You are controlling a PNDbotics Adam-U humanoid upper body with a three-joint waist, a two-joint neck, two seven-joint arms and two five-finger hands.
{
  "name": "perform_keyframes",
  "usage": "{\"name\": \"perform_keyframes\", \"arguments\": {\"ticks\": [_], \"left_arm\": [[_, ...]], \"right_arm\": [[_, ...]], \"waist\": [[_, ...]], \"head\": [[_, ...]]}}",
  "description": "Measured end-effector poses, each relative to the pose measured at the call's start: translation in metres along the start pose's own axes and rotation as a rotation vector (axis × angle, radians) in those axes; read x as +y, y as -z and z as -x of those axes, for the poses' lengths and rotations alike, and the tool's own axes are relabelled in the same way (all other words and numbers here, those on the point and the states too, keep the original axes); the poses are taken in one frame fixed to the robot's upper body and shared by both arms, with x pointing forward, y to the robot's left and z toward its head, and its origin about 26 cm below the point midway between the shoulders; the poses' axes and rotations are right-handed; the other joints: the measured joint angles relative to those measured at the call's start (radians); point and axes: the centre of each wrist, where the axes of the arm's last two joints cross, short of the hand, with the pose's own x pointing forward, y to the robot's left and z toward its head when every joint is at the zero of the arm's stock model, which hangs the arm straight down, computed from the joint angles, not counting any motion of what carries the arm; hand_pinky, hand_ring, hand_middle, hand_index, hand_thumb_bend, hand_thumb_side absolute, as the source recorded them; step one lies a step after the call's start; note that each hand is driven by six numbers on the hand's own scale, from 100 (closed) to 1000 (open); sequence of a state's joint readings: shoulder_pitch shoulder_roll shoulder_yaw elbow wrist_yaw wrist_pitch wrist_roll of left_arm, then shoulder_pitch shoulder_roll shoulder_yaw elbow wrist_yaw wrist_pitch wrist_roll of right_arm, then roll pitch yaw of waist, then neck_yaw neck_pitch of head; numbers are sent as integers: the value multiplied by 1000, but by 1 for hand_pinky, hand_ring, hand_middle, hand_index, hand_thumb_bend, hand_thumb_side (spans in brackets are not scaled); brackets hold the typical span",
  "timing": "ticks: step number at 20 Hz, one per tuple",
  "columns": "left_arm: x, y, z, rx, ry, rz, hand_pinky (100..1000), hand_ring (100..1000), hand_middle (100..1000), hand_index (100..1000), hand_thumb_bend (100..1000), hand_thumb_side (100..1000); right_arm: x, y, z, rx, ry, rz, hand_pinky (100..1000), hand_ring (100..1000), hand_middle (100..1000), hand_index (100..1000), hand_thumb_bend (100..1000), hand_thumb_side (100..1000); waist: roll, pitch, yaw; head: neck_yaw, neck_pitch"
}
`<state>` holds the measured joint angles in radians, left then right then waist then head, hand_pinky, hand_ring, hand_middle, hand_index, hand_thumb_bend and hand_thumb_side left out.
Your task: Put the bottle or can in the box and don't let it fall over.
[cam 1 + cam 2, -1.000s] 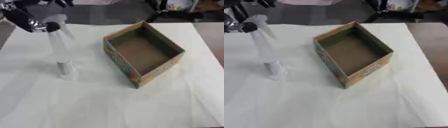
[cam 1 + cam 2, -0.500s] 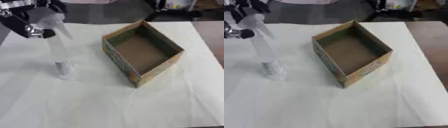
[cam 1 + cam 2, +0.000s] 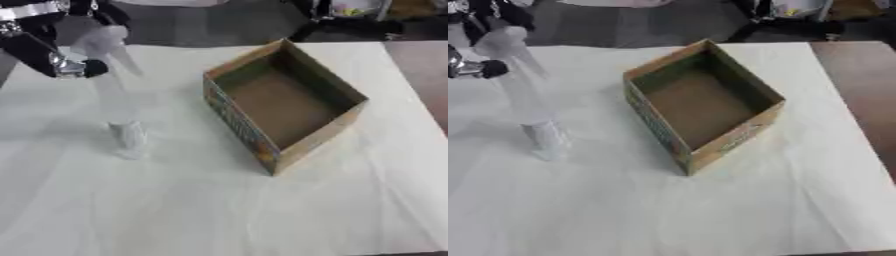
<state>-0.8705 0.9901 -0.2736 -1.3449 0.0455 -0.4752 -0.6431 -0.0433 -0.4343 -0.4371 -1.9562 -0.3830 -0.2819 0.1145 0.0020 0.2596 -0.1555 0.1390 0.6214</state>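
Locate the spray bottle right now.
The clear spray bottle stands upright on the white table, left of the open cardboard box, its top at the left hand.

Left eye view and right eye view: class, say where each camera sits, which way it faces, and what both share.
Left eye view: in the robot's head, facing down at the white-covered table; the black left hand shows at upper left.
Right eye view: beside it, facing down likewise; only part of that hand shows.
Shared: the clear plastic spray bottle standing upright and the open brown cardboard box.

The printing along the outer side of the cardboard box [image 3: 236, 122] at frame centre is colourful, yet no words or numbers are legible.
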Motion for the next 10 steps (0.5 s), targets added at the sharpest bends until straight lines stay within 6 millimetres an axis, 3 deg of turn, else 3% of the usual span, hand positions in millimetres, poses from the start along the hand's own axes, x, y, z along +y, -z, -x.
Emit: {"name": "perform_keyframes", "arguments": {"ticks": [10], "left_arm": [[-2,0,2,20,17,11,836,886,716,883,374,419]], "right_arm": [[0,-2,2,6,3,9,725,1000,916,985,100,356]], "waist": [[2,5,-4]], "head": [[0,0]]}}
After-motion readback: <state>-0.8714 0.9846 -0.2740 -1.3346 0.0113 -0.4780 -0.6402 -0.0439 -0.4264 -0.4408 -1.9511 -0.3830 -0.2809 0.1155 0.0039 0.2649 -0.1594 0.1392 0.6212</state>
